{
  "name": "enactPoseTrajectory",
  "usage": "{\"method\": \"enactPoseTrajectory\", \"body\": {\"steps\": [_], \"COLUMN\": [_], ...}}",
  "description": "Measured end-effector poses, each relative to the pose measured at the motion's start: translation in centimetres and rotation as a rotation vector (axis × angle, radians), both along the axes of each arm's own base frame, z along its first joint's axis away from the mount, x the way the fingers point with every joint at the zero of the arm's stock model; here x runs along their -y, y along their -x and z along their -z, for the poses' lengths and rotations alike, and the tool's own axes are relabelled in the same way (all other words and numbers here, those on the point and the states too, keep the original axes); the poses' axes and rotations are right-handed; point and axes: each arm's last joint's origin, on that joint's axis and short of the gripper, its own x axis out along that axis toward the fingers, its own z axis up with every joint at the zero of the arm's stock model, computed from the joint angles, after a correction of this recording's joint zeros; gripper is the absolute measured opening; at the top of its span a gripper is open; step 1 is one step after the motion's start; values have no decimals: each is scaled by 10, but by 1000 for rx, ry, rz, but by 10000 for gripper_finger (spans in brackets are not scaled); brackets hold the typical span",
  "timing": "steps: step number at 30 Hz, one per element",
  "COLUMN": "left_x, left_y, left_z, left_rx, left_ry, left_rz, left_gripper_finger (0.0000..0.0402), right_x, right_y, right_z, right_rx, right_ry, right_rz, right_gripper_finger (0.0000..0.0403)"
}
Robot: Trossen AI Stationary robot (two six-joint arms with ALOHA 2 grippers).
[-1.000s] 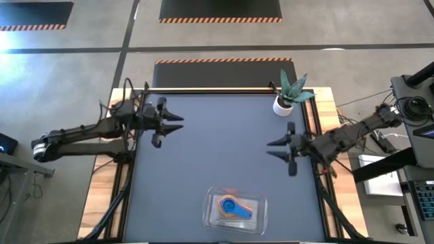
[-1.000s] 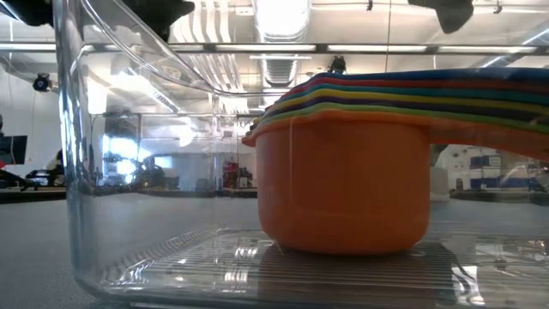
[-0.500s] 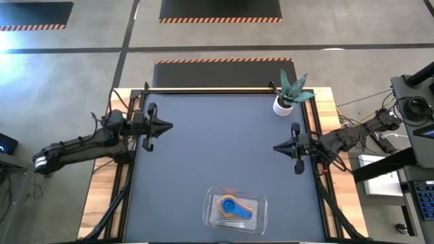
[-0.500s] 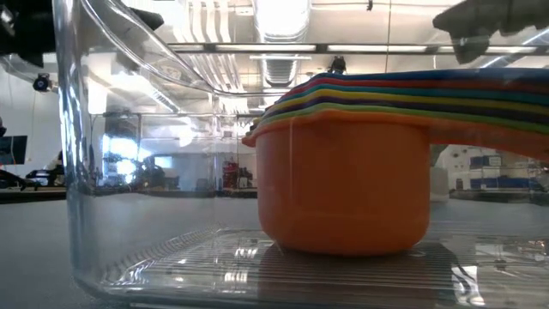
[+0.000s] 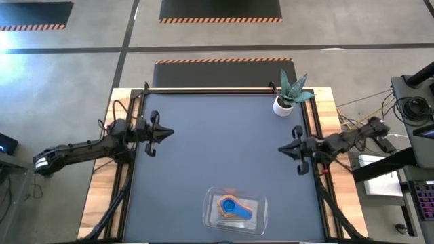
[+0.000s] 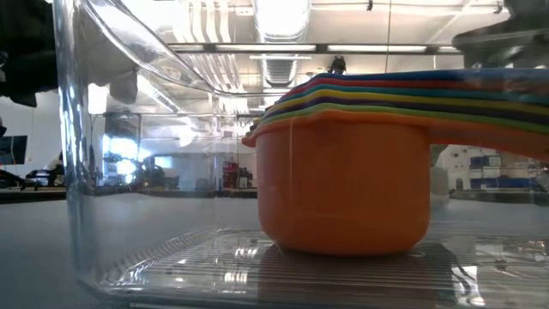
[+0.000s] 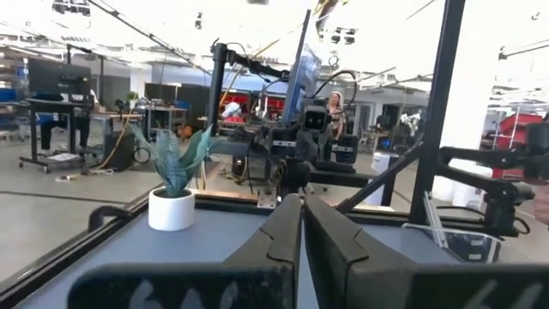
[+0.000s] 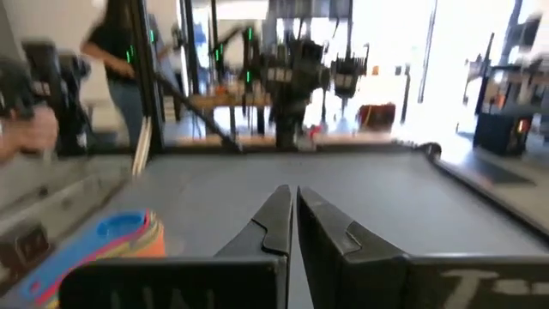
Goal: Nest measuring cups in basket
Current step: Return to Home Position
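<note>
The basket (image 5: 260, 203) sits by the near edge of the surface (image 5: 217, 149), a little right of that edge's middle. All the measuring cups (image 5: 230, 206) are nested in it as one stack, with the blue one on top and its handle lying across the basket. In the low view the orange cup (image 6: 343, 184) is outermost and stands on the basket floor. The other rims show as thin coloured layers just above it, and the stacked handles reach toward one end.

The left gripper (image 5: 169, 133) hangs over the left edge of the surface, well apart from the basket. Its fingers (image 7: 279, 232) are drawn together to a thin slit, with nothing between them. The right gripper (image 5: 280, 148) hangs over the right edge, its fingers (image 8: 274, 219) likewise closed on nothing.

A white plant pot (image 5: 283, 105) stands near the far right corner. A person (image 8: 120, 51) stands in the room beyond.
</note>
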Motion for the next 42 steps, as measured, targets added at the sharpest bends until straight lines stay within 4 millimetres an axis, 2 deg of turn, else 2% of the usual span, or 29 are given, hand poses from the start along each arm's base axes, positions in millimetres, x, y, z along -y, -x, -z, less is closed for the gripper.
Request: {"method": "enactPoseTrajectory", "body": {"steps": [4, 9, 22, 29, 39, 42], "left_x": [-1, -1, -3, -4, -6, -8], "left_y": [-1, -3, -7, -9, -11, -11], "left_z": [4, 13, 29, 43, 49, 51], "left_rx": [-40, -126, -280, -406, -452, -454], "left_ry": [12, 7, -51, 88, 258, 363], "left_rz": [-1, -1, 5, -17, -41, -94], "left_gripper_finger": [0, 0, 0, 0, 0, 0], "right_x": [2, 0, -3, -5, -7, -8], "right_y": [3, -1, -7, -12, -17, -17], "right_z": [9, 29, 38, 46, 57, 58], "right_rx": [63, 3, -98, -185, -301, -301], "right_ry": [20, 57, 138, 193, 159, 171], "right_rz": [14, -8, -10, -14, -14, -20], "right_gripper_finger": [8, 8, 8, 8, 8, 8]}}
